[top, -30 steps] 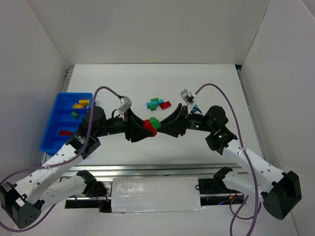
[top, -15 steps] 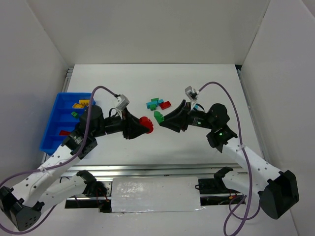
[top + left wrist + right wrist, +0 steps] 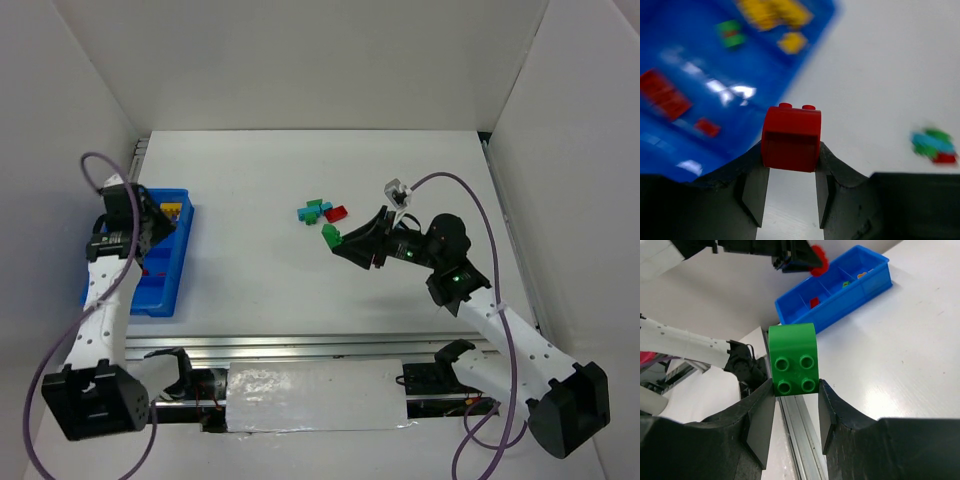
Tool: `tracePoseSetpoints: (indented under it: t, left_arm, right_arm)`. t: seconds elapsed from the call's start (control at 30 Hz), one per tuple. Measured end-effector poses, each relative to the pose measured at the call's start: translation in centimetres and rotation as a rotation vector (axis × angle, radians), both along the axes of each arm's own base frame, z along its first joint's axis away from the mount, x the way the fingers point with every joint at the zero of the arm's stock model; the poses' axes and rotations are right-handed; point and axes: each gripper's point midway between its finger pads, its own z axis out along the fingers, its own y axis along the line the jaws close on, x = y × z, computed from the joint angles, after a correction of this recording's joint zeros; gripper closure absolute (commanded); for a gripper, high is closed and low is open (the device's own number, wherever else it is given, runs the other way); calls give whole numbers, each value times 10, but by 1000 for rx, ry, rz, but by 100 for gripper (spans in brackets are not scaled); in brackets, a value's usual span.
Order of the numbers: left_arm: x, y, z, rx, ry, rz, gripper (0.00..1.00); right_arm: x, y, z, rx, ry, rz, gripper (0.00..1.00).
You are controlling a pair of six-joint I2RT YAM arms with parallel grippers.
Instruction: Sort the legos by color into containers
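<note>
left gripper (image 3: 791, 156) clamped on a red brick (image 3: 791, 135) over the blue tray (image 3: 160, 298) at the table's left edge, right gripper (image 3: 793, 392) pinching a green brick (image 3: 792, 360) above mid-table, loose bricks (image 3: 320, 212) teal, green, red, lying just beyond it, yellow bricks (image 3: 772, 12) in the tray's far compartment

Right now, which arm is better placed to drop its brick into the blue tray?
Left. The left fingers grip a red brick right at the blue tray; the right fingers hold a green brick out mid-table, well away.
</note>
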Motion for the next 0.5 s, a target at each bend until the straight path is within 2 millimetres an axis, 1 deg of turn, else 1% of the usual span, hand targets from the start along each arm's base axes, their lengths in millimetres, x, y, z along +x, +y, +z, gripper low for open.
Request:
tracePoseSetpoints:
  t: [0.03, 0.07, 0.1, 0.13, 0.17, 0.27, 0.43, 0.5]
  left_arm:
    - [-7, 33, -18, 2, 63, 130, 100]
    - [-18, 57, -33, -2, 120, 241, 100]
    - [-31, 76, -46, -3, 174, 339, 100]
    - [-42, 86, -56, -3, 220, 410, 100]
    - [-49, 91, -62, -4, 252, 455, 100]
    - [-57, 103, -74, -1, 317, 568, 100]
    - [-64, 127, -95, -18, 396, 718, 100]
    - [-66, 134, -97, -33, 400, 752, 100]
  right_arm:
    - [-1, -1, -1, -2, 2, -5, 100]
    - [-1, -2, -3, -4, 5, -9, 100]
    - [-2, -2, -4, -6, 7, -12, 100]
    - [-2, -3, -5, -9, 10, -12, 100]
    - [-2, -3, -7, -11, 13, -13, 100]
    - [-3, -3, -9, -17, 23, -14, 100]
    - [-6, -5, -10, -20, 26, -10, 100]
    - [-8, -6, -10, -21, 27, -8, 100]
